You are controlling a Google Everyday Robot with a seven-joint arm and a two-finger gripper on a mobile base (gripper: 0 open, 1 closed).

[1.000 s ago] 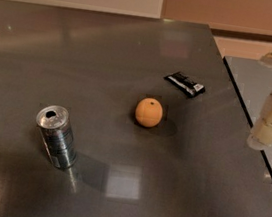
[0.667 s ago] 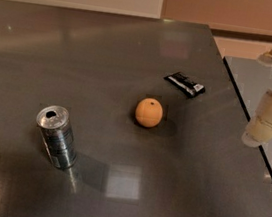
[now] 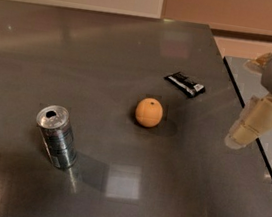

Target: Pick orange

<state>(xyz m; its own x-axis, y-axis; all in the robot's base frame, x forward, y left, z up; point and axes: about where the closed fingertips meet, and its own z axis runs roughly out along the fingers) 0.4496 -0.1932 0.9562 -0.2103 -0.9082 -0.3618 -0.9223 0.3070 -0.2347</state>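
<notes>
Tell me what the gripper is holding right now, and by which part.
Nothing. The gripper is at the right edge of the table, well apart from the orange, which rests there with nothing touching it.

The orange [image 3: 149, 112] is small, round and matte, with a tiny dark stem dot near its top. It sits untouched on the dark glossy table [image 3: 84, 47], slightly toward 3 o'clock from the centre. The gripper [image 3: 236, 140] hangs well apart at the orange's 3 o'clock.
</notes>
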